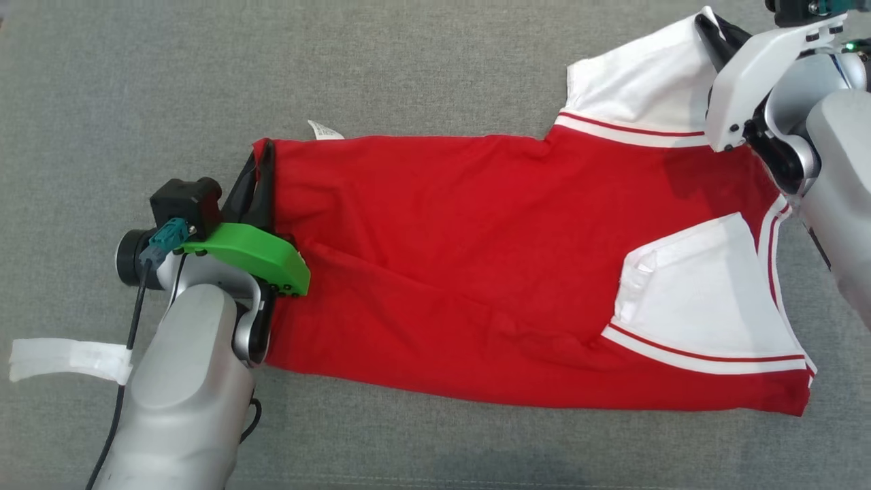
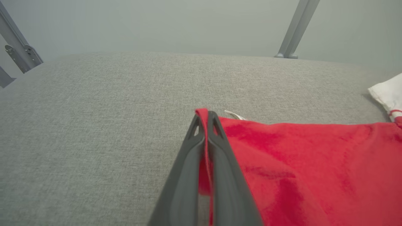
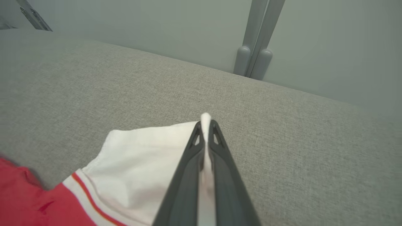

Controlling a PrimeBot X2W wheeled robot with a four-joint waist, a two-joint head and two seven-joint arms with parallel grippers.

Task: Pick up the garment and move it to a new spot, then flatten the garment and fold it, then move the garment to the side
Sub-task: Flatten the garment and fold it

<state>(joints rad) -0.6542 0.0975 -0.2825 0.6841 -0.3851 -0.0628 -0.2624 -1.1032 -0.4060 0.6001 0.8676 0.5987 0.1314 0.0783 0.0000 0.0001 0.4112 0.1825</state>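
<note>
Our left pincer clamped on a red corner of the shirt, our right pincer pinched tight on its white sleeve, shirt spread across the grey surface, label poking out, tape strip beside our left arm

You are looking along your left claw. Its two dark fingers are pressing together on the red edge of the garment, with a thin fold of cloth showing between them up to the tips. The garment is lying to the right of the claw on the grey fabric tabletop. A small white tag is poking out at the garment's far edge, just beside the fingertips. A white sleeve with a red stripe is showing at the right edge. Beyond the tabletop, a grey metal strut is rising at upper left and a second strut at upper right.
</note>
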